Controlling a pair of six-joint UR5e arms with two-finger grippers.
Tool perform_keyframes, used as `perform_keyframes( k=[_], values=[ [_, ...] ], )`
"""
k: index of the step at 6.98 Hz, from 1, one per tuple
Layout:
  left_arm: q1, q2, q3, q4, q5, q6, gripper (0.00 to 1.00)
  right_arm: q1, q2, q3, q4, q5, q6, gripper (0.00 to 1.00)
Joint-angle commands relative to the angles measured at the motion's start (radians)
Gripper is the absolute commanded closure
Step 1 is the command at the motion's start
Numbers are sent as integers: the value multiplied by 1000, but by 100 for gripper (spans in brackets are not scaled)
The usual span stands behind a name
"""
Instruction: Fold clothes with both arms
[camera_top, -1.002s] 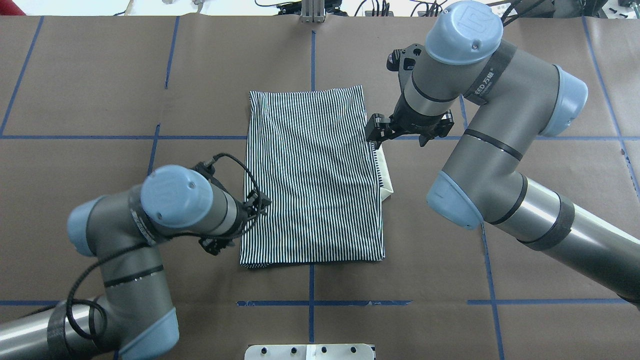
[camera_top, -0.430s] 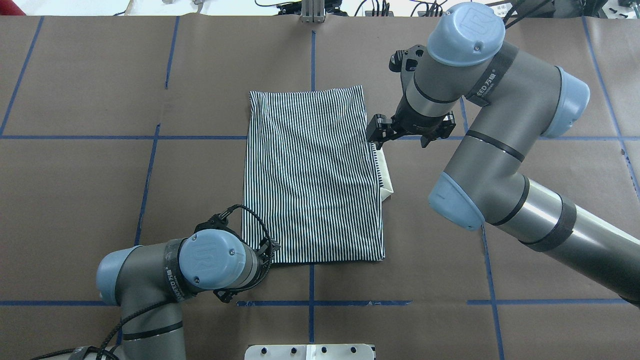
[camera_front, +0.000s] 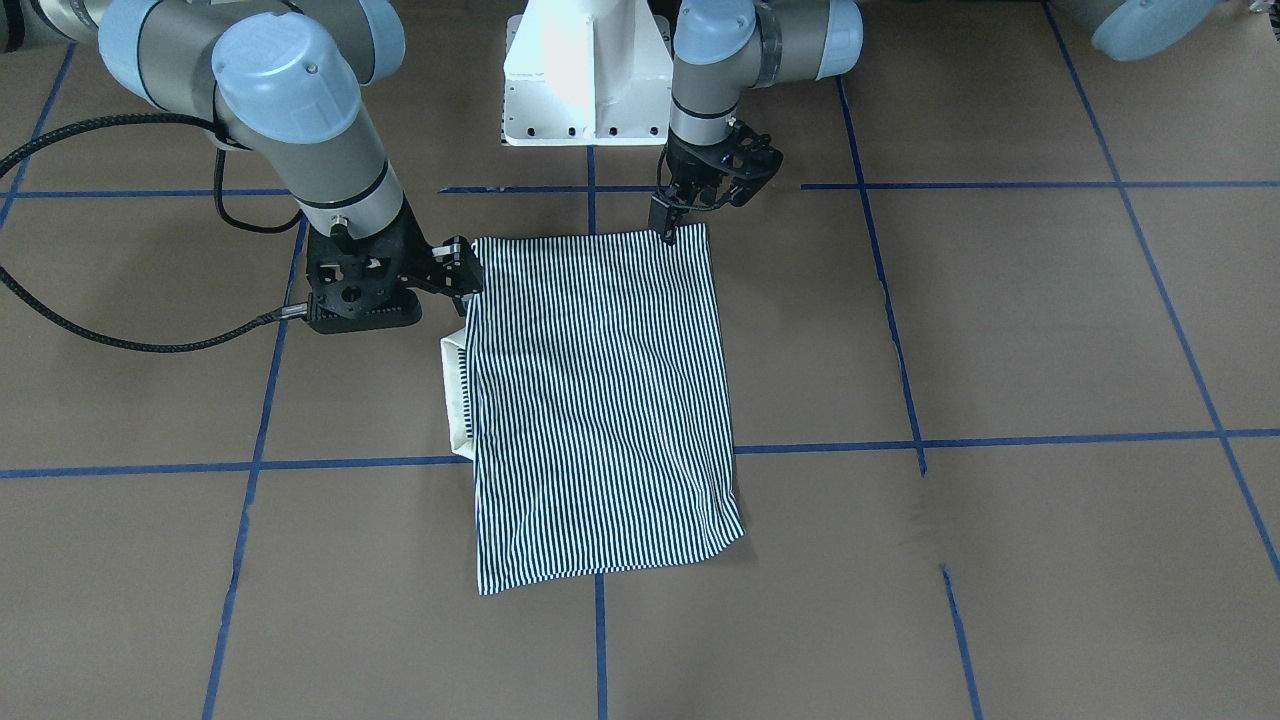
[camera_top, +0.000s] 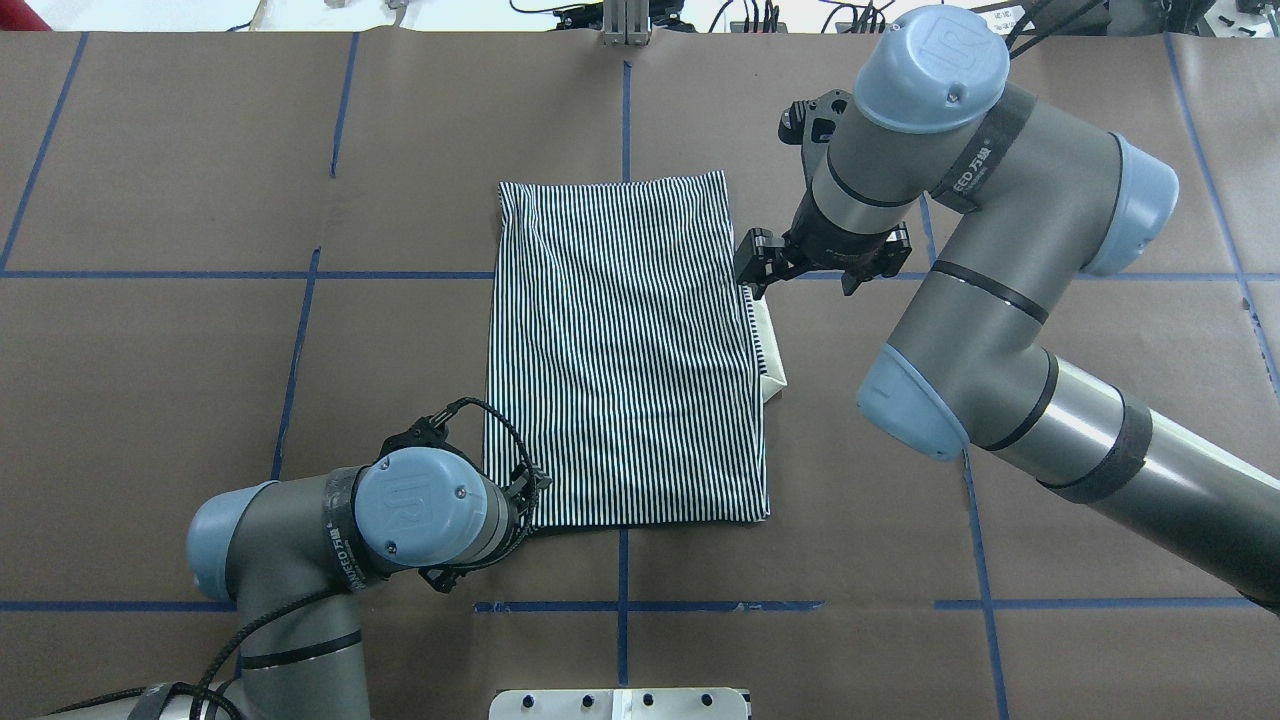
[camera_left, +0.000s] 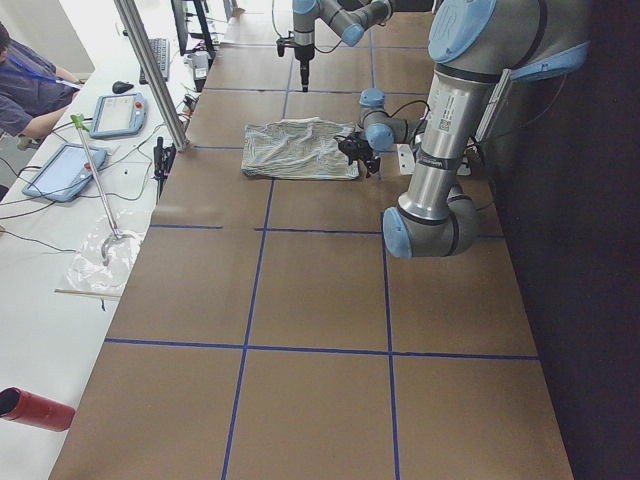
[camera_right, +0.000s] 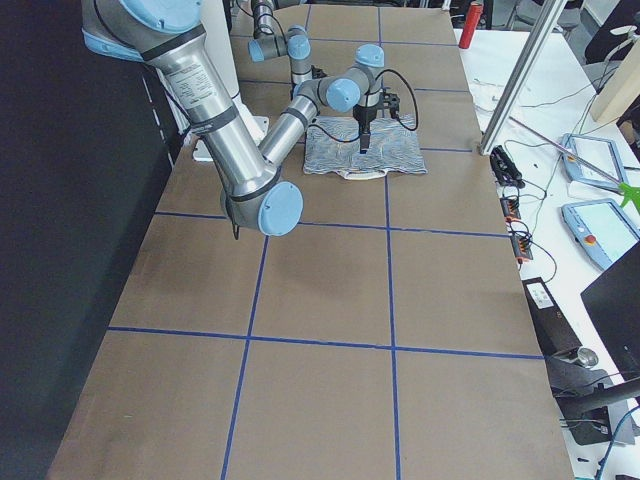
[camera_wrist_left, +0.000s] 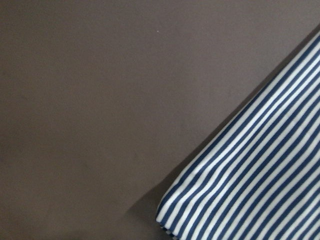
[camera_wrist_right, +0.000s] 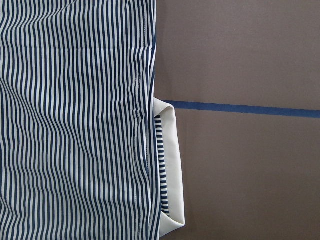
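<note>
The striped polo shirt (camera_top: 625, 350) lies folded into a flat rectangle in the middle of the table, with its cream collar (camera_top: 771, 350) poking out along the right edge. My left gripper (camera_top: 487, 530) hangs over the shirt's near-left corner (camera_front: 690, 235) with its fingers spread, open and holding nothing. The left wrist view shows only that corner (camera_wrist_left: 255, 185) on bare table. My right gripper (camera_top: 815, 265) stands open beside the right edge, just past the collar (camera_front: 455, 395), one finger (camera_top: 752, 262) close to the cloth. The right wrist view looks straight down on the collar (camera_wrist_right: 170, 165).
Brown paper with blue tape lines (camera_top: 640, 606) covers the table. The white pedestal (camera_front: 585, 80) stands at the robot's side. A metal post (camera_top: 625, 25) rises at the far edge. A person (camera_left: 25, 90) sits at a side bench with tablets (camera_left: 118, 112).
My left arm has slid back along the shirt's left edge from its middle to the near-left corner. The right arm has barely moved. The shirt lies as before.
</note>
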Motion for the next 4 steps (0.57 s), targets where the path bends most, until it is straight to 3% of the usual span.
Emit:
perform_keyframes(
  k=[1,4],
  values=[
    [-12,0,2,27,0,8,6,0,0,-3,0,-2,0,0],
    [-10,-1,3,26,2,8,20,0,0,-3,0,-2,-3,0]
  ],
)
